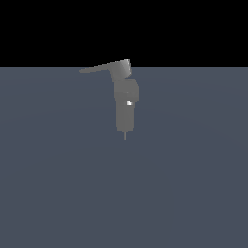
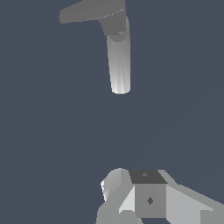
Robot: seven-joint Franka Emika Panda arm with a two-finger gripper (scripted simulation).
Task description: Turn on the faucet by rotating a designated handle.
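Observation:
The faucet (image 1: 125, 104) is a matte grey upright cylinder with a tiny white spot, a thin pin at its lower tip and a blocky head. The handle (image 1: 99, 67) is a long thin flat lever that tapers to a point toward the exterior view's left. In the wrist view the faucet (image 2: 119, 61) and the handle (image 2: 89, 11) lie well away from my gripper (image 2: 131, 179). The gripper's fingers (image 2: 150, 199) stand close together with nothing between them. It touches neither the faucet nor the handle. The gripper does not show in the exterior view.
A flat dark blue-grey floor (image 1: 193, 184) spreads all around the faucet. A black background lies above its far edge. No other object shows in either view.

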